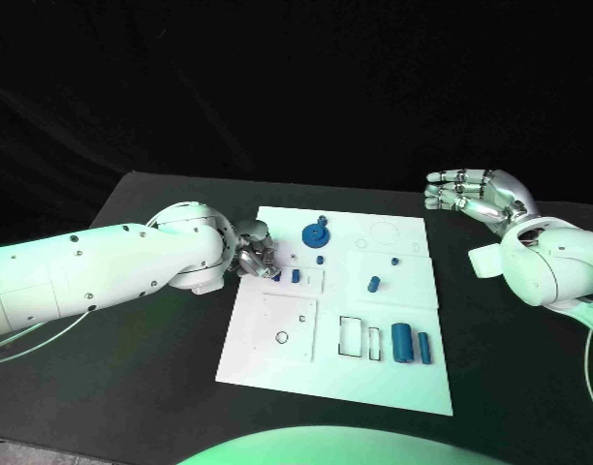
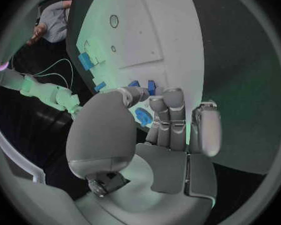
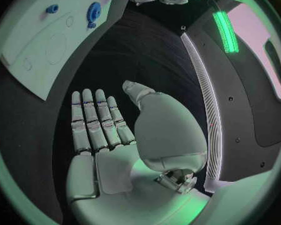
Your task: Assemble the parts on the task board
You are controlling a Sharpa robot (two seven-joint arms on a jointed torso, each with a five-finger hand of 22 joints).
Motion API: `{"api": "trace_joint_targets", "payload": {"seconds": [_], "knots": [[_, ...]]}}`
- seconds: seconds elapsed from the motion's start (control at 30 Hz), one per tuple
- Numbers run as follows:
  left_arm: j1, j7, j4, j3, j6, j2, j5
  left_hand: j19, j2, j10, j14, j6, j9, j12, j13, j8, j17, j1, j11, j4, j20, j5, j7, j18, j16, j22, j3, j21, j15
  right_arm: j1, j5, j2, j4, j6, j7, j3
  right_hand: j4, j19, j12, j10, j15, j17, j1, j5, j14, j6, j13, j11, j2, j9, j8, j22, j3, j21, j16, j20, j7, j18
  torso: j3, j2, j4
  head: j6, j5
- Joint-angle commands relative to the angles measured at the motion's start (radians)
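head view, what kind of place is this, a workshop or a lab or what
Probably a robot test lab: a black table against dark drapes, a white task board with small blue parts, and two robot hands, left hand and right hand.

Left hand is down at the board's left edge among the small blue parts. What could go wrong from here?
1. The left hand sits low at the task board edge, close to small blue pieces; curled fingers could knock them aside.
2. The blue gear lies just beyond that hand; a forward sweep may shift it.
3. Pressing the board's edge might slide the whole plate, since the right hand hovers away, open, bracing nothing.
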Motion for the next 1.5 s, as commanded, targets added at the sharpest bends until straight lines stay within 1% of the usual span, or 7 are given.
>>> {"api": "trace_joint_targets", "payload": {"seconds": [0.03, 0.37, 0.57, 1.0, 1.07, 1.3, 1.5], "knots": [[-0.005, -0.005, 0.003, -0.002, 0.029, 0.002, -0.005, 0.007, -0.002, 0.007, -0.001, 0.01, 0.07, 0.006, 0.002, 0.004, 0.0, 0.01, -0.002, -0.172, -0.001, 0.004, -0.006, -0.01, 0.005, 0.055, 0.179, 0.007, -0.004, -0.001, -0.001, 0.0, 0.002, 0.009, 0.013, 0.0, 0.005, -0.007, 0.004, -0.001, -0.003, -0.001, -0.008, 0.004, -0.004, 0.006, -0.001, 0.003, 0.006, -0.001, -0.002, -0.002, -0.002, -0.001, 0.003, 0.002, 0.09, -0.007, 0.0, 0.0, 0.0011, -0.001, -0.001], [-0.006, -0.005, 0.005, -0.002, 0.032, 0.005, 0.005, 0.007, -0.004, 0.01, -0.001, 0.013, 0.071, 0.008, 0.006, 0.005, 0.001, 0.005, -0.003, -0.172, -0.001, 0.004, -0.006, -0.01, 0.005, 0.056, 0.182, 0.007, -0.005, -0.001, -0.001, 0.0, 0.002, 0.009, 0.013, 0.0, 0.006, -0.007, 0.005, -0.001, -0.003, -0.002, -0.008, 0.007, -0.004, 0.006, -0.001, 0.002, 0.007, -0.002, -0.002, -0.003, -0.003, 0.0, 0.004, 0.002, 0.09, -0.007, 0.0005, 0.0, 0.0002, -0.003, -0.001], [-0.006, -0.002, 0.004, -0.002, 0.026, 0.006, 0.026, 0.011, -0.013, 0.029, 0.001, 0.026, 0.085, 0.021, 0.026, 0.018, 0.0, -0.027, -0.009, -0.162, -0.002, 0.002, -0.015, -0.012, 0.005, 0.062, 0.182, 0.01, -0.008, -0.001, -0.001, 0.0, 0.001, 0.009, 0.013, 0.0, 0.006, -0.007, 0.005, -0.001, -0.003, -0.002, -0.008, 0.007, -0.004, 0.006, -0.001, 0.002, 0.007, -0.002, -0.002, -0.003, -0.003, 0.0, 0.004, 0.002, 0.09, -0.007, 0.0006, 0.0, 0.0012, -0.003, -0.002], [-0.006, -0.001, -0.003, -0.002, 0.003, 0.009, 0.048, 0.015, 0.001, 0.048, 0.003, 0.03, 0.123, 0.024, 0.035, 0.038, 0.001, -0.087, -0.022, -0.121, -0.007, -0.009, -0.034, -0.014, 0.006, 0.07, 0.137, 0.011, -0.017, -0.002, 0.0, 0.001, -0.001, 0.01, 0.012, 0.0, 0.006, -0.007, 0.005, -0.001, -0.003, -0.002, -0.008, 0.007, -0.004, 0.006, -0.001, 0.002, 0.007, -0.002, -0.002, -0.003, -0.003, 0.0, 0.004, 0.002, 0.09, -0.007, 0.0003, 0.0, 0.0003, -0.005, -0.003], [-0.006, -0.001, -0.006, -0.002, -0.002, 0.01, 0.051, 0.014, 0.002, 0.048, 0.003, 0.028, 0.13, 0.023, 0.035, 0.036, 0.002, -0.101, -0.024, -0.105, -0.008, -0.01, -0.037, -0.013, 0.006, 0.068, 0.116, 0.009, -0.018, -0.002, 0.0, 0.001, -0.001, 0.009, 0.012, 0.0, 0.007, -0.007, 0.005, -0.001, -0.003, -0.003, -0.007, 0.009, -0.004, 0.006, -0.001, 0.002, 0.008, -0.003, -0.001, -0.004, -0.003, 0.0, 0.004, 0.002, 0.09, -0.006, 0.0006, 0.0, 0.0004, -0.005, -0.004], [-0.006, -0.002, -0.015, -0.003, -0.008, 0.013, 0.054, 0.015, 0.005, 0.046, 0.003, 0.026, 0.133, 0.02, 0.033, 0.028, 0.003, -0.113, -0.024, -0.083, -0.009, -0.011, -0.038, -0.014, 0.007, 0.069, 0.093, 0.009, -0.019, -0.003, 0.0, 0.0, -0.001, 0.009, 0.012, 0.0, 0.006, -0.007, 0.006, -0.001, -0.003, -0.003, -0.007, 0.009, -0.005, 0.006, -0.001, 0.002, 0.008, -0.003, -0.001, -0.004, -0.003, 0.0, 0.004, 0.002, 0.09, -0.006, 0.0008, 0.0, 0.0004, -0.003, -0.004], [-0.006, -0.004, -0.031, -0.003, -0.007, 0.021, 0.055, 0.015, 0.005, 0.043, 0.003, 0.032, 0.138, 0.019, 0.035, 0.016, 0.003, -0.131, -0.025, -0.041, -0.009, -0.012, -0.039, -0.013, 0.006, 0.067, 0.05, 0.007, -0.019, -0.003, 0.0, 0.0, -0.001, 0.009, 0.011, 0.0, 0.006, -0.007, 0.006, -0.001, -0.003, -0.003, -0.007, 0.01, -0.005, 0.006, -0.001, 0.002, 0.008, -0.003, -0.001, -0.004, -0.003, 0.0, 0.004, 0.002, 0.09, -0.006, -0.0001, 0.0, -0.001, -0.002, -0.006]]}}
